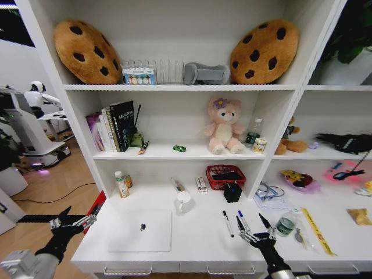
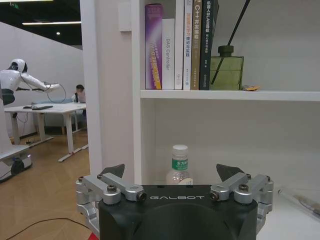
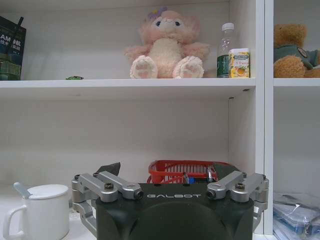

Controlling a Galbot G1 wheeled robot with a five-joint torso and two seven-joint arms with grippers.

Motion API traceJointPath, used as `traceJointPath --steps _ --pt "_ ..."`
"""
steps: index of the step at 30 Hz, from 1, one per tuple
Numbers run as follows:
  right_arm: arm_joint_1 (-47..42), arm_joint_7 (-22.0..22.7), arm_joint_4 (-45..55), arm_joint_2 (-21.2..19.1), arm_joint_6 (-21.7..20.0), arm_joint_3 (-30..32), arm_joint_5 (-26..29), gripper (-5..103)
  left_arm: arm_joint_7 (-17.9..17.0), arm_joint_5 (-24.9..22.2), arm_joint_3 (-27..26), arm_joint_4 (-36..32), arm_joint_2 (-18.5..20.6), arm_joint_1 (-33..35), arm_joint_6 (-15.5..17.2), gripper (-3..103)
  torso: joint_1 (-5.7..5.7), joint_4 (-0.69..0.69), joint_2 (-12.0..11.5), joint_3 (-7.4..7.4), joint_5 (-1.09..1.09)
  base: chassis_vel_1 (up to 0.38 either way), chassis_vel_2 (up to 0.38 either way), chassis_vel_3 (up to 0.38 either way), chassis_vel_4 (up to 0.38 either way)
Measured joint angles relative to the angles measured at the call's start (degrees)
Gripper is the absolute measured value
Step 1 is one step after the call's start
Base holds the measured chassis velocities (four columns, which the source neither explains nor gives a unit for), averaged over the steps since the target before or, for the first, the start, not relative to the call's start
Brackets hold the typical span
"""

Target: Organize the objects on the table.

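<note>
I am holding both arms low at the front edge of the table [image 1: 197, 256]. My left gripper [image 1: 74, 220] is hanging released off its left end, near the laptop [image 1: 140, 231]. My right gripper [image 1: 254, 226] is waiting released by two pens [image 1: 228, 223].

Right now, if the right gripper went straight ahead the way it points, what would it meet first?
Probably the red basket, dead ahead of the open right gripper at the desk's back; depth is unclear.

White shelving unit [image 1: 174, 87], wooden floor [image 1: 52, 186], white wall [image 2: 45, 55]
</note>
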Motion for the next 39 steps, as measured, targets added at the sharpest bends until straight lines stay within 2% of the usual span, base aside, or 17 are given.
traceJointPath --steps 15,17,20,23,25,28,29,31,34,39 --pt "3.74 1.78 -2.24 -1.72 -3.47 -2.52 3.88 100 0.00 0.00 0.00 0.00 0.00 0.00 0.00 100 0.00 0.00 0.00 0.00 0.01 0.000 0.000 0.000 0.000" --pt "5.46 4.40 -3.42 -2.36 -6.32 -4.08 5.62 100 0.00 0.00 0.00 0.00 0.00 0.00 0.00 100 0.00 -0.01 0.00 0.00 0.01 0.000 0.000 0.000 0.000" --pt "6.34 5.28 -4.01 -2.79 -7.70 -4.75 5.91 100 0.00 0.00 0.00 0.00 0.00 0.00 0.00 100 -0.01 -0.01 0.00 0.00 0.01 0.000 0.000 0.000 0.000" --pt "11.39 10.66 -5.80 -5.28 -16.04 -7.96 6.85 100 0.00 0.00 0.00 0.00 0.00 0.00 0.00 100 0.00 0.00 0.00 0.00 0.02 0.000 0.000 0.000 0.000" --pt "12.29 11.40 -5.92 -5.82 -17.50 -8.32 6.95 100 0.00 0.00 0.00 0.00 0.00 0.00 0.00 100 0.00 0.00 0.00 0.01 0.01 0.000 0.000 0.000 0.000" --pt "16.82 14.75 -6.91 -10.42 -24.51 -10.42 8.20 100 0.00 0.00 0.00 0.00 0.00 0.00 0.00 100 0.00 0.01 0.00 0.01 0.01 0.000 0.000 0.000 0.000" --pt "16.82 14.75 -6.91 -10.42 -24.51 -10.42 8.20 100 0.00 0.00 0.00 0.00 0.00 0.00 0.00 100 0.00 0.01 0.00 0.01 0.01 0.000 0.000 0.000 0.000" --pt "18.53 15.96 -7.69 -13.25 -27.38 -11.32 9.01 100 0.00 0.00 0.00 0.00 0.00 0.00 0.00 100 0.00 0.00 0.00 0.01 0.01 0.000 0.000 0.000 0.000" --pt "20.31 17.43 -8.75 -15.36 -29.37 -13.13 9.99 100 0.00 0.00 0.00 0.00 0.00 0.00 0.00 100 0.00 -0.01 0.00 0.01 0.00 0.000 0.000 0.000 0.000" --pt "22.33 19.47 -10.16 -15.99 -31.44 -16.68 11.29 100 0.00 0.00 0.00 0.00 0.00 0.00 0.00 100 0.00 0.00 0.00 0.00 0.01 0.000 0.000 0.000 0.000"
